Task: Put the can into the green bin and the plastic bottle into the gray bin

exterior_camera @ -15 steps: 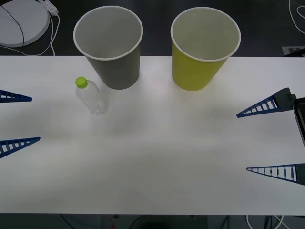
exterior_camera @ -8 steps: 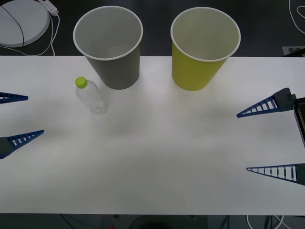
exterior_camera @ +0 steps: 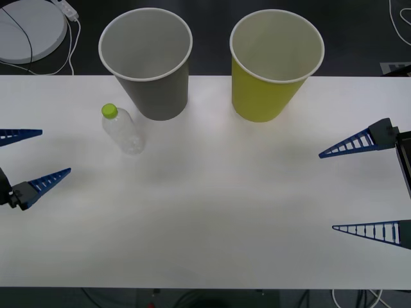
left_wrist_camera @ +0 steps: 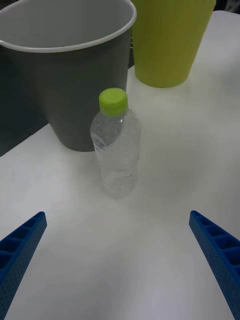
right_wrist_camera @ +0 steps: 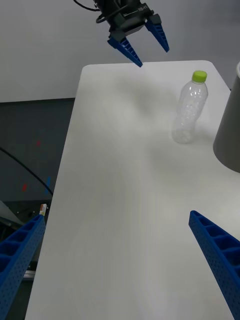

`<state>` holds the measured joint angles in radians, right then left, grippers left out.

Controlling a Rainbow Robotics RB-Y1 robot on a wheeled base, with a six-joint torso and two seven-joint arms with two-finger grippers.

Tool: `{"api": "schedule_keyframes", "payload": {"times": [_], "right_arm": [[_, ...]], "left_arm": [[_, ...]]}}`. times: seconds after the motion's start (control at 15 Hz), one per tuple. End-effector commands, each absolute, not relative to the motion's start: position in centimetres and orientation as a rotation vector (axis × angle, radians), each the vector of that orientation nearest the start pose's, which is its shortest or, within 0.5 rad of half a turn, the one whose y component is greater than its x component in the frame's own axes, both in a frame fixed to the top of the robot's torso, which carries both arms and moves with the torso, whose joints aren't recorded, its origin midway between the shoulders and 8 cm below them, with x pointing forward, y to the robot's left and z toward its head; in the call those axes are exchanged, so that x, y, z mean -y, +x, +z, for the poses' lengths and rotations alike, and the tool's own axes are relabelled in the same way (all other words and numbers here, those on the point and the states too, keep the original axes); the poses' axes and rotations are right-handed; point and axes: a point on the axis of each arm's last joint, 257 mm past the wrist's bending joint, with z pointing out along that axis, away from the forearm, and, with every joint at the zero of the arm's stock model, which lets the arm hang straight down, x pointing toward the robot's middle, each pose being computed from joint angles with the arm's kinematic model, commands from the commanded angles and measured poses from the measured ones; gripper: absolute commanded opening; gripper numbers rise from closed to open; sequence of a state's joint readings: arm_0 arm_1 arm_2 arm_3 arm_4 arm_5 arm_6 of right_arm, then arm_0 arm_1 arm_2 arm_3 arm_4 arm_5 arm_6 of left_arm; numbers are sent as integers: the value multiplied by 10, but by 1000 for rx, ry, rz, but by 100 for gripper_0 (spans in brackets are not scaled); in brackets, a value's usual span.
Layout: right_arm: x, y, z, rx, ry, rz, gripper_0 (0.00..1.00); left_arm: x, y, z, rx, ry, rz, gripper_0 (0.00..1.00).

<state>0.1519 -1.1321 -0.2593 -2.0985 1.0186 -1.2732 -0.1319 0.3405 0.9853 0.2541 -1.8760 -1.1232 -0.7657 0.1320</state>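
Bottle (exterior_camera: 124, 130) stands upright beside the gray bin (exterior_camera: 150, 61), ahead of the left end effector (exterior_camera: 33, 156), whose fingers are spread apart, not touching it.

plastic bottle (exterior_camera: 123, 129): upright on table (exterior_camera: 212, 212), just left-front of gray bin (exterior_camera: 148, 61)
green bin (exterior_camera: 275, 63): right of gray bin

A clear plastic bottle (exterior_camera: 124, 130) stands capped just beside the upright gray bin (exterior_camera: 149, 63), green bin (exterior_camera: 272, 64) alongside
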Motion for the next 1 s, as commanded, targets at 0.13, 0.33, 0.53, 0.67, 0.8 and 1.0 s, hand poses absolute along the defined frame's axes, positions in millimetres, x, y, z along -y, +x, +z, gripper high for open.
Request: {"api": "schedule_keyframes", "payload": {"times": [0.13,0.33,0.53,0.67,0.8,1.0], "right_arm": [[201,292,-95,-1350,-1657,562,100],[201,292,-95,-1350,-1657,562,100],[201,292,-95,-1350,-1657,562,100],[201,292,-95,-1350,-1657,562,100],[201,292,-95,-1350,-1657,562,100],[201,292,-95,-1350,-1657,562,100]], "left_arm": [[-325,409,-163,-1675,867,-204,100],[-317,419,-177,-1669,857,-158,100],[-306,431,-186,-1656,814,-131,100],[-295,439,-190,-1646,774,-137,100],[-288,446,-194,-1642,737,-142,100],[-278,458,-200,-1638,724,-144,100]]}}
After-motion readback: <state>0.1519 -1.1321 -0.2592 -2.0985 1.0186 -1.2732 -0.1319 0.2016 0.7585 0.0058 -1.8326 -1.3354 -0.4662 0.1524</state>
